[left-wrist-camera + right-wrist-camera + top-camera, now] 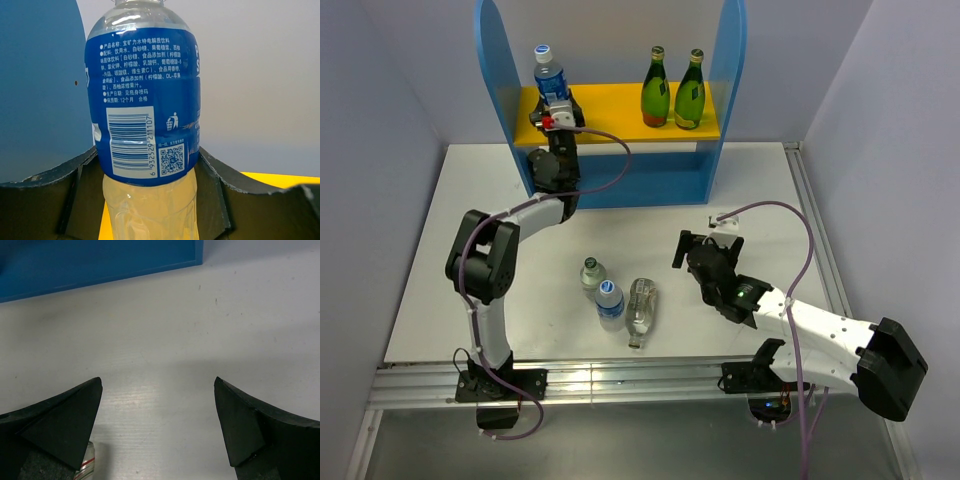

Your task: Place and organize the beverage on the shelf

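The shelf [730, 70] stands at the back of the table. Two green bottles [654, 88] [690, 90] stand on the right of its yellow upper board [610, 105]. My left gripper [558, 112] is shut on a blue-label bottle [548, 72] at the left end of that board. In the left wrist view my gripper [147, 155] has a finger on each side of this bottle [145, 100]. On the table are a short clear bottle [592, 273], a second blue-label bottle [610, 303] and a clear bottle lying down [640, 308]. My right gripper [695, 255] [157, 385] is open and empty.
The shelf's blue base [100, 260] lies ahead of my right gripper. The end of the lying clear bottle [87, 465] shows by its left finger. The table's right edge has a metal rail [815, 230]. White walls close the sides.
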